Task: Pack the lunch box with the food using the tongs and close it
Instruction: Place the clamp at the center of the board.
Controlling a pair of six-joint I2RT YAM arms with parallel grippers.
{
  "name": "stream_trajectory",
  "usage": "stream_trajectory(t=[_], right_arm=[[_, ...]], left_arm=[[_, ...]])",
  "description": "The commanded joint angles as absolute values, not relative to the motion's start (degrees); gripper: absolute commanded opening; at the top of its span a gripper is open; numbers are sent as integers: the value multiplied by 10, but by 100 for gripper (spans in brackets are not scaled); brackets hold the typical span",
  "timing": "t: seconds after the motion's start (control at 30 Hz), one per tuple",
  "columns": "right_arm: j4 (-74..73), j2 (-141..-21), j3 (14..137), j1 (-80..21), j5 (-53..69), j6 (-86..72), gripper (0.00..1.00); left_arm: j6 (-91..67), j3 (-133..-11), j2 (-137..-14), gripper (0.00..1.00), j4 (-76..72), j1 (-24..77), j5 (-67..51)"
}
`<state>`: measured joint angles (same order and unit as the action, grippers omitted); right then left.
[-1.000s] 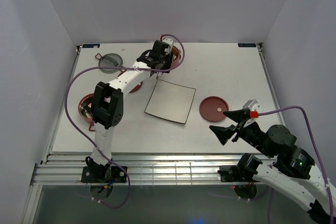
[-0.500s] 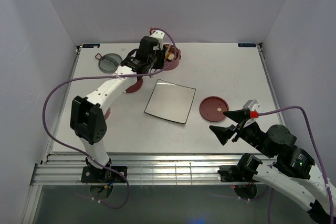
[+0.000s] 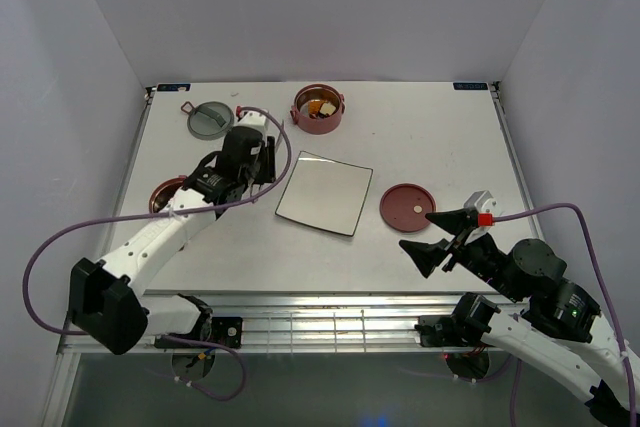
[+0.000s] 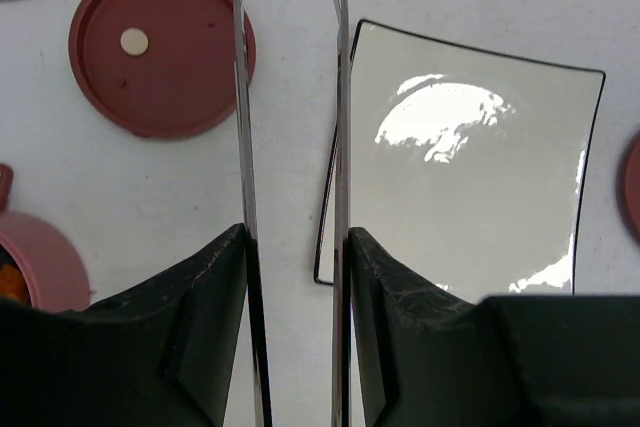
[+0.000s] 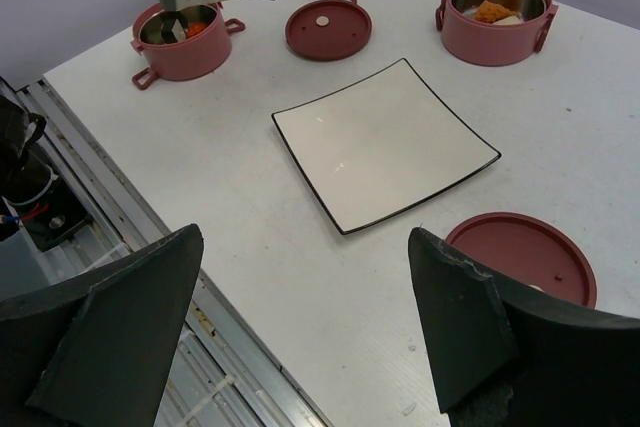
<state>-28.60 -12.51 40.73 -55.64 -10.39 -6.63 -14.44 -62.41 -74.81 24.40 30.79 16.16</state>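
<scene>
My left gripper [image 4: 297,239] is shut on the tongs [image 4: 240,97], whose two thin steel arms run forward between its fingers with nothing between the tips. It hovers over the table between a red disc lid [image 4: 160,47] and the empty square plate [image 4: 470,177]. One lunch box bowl [image 3: 320,109] stands at the far middle with food [image 5: 495,9] inside. The other bowl [image 5: 178,42] stands at the left, holding orange food [image 5: 196,27], partly under the left arm. My right gripper [image 5: 305,247] is open and empty near the front right.
A grey-green top lid [image 3: 210,119] lies at the far left. A second red disc lid [image 3: 407,207] lies right of the plate [image 3: 325,192], just ahead of the right gripper [image 3: 430,237]. A purple cable loops off the left arm.
The left arm has drawn back from the far bowl toward the near left, carrying the tongs. The far bowl is now uncovered. The right arm has not moved.
</scene>
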Motion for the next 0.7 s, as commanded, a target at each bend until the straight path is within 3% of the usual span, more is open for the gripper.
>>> stream_trajectory(t=[0.0, 0.67], right_arm=[[-271, -118, 421, -562, -110, -63, 89], [-272, -120, 417, -562, -115, -66, 89]], left_arm=[[-184, -585, -676, 53, 237, 305, 172], [-327, -452, -597, 53, 314, 305, 185]])
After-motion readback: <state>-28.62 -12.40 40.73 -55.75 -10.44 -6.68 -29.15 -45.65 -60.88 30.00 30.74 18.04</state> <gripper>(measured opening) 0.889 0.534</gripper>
